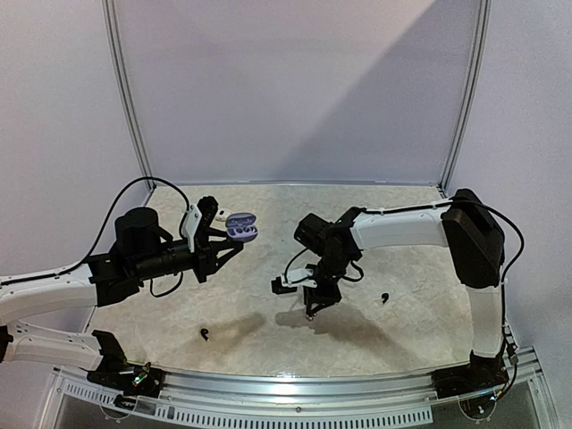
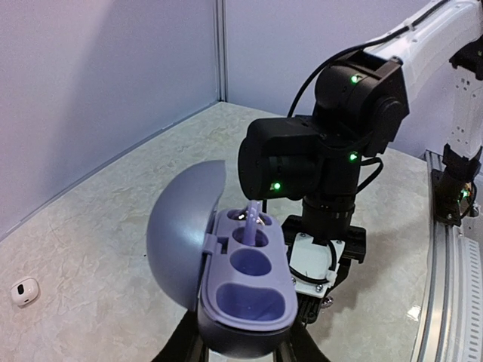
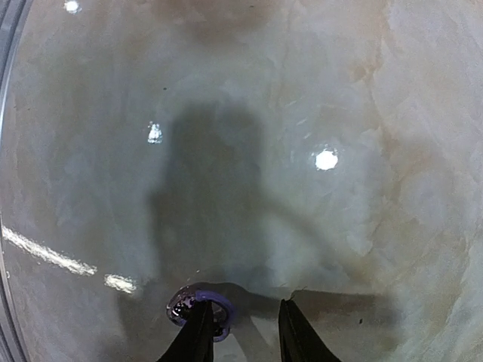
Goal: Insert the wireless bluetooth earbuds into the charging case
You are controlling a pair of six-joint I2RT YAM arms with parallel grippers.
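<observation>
Top external: pale stone-look table [image 1: 393, 340], both arms over it. The left gripper [image 1: 228, 236] is clamped on the open lilac charging case [image 2: 245, 294] and holds it off the surface, lid swung to the back. A lilac earbud [image 2: 254, 213] sits stem-up in the far slot. The right gripper [image 3: 245, 320] points down at the table, jaws apart. A silvery-lilac earbud [image 3: 183, 308] lies at the picture-left fingertip, possibly touching; too dark to tell. One black earbud [image 1: 206, 335] lies near the left arm's base, a second black earbud [image 1: 384, 298] just right of the right gripper.
</observation>
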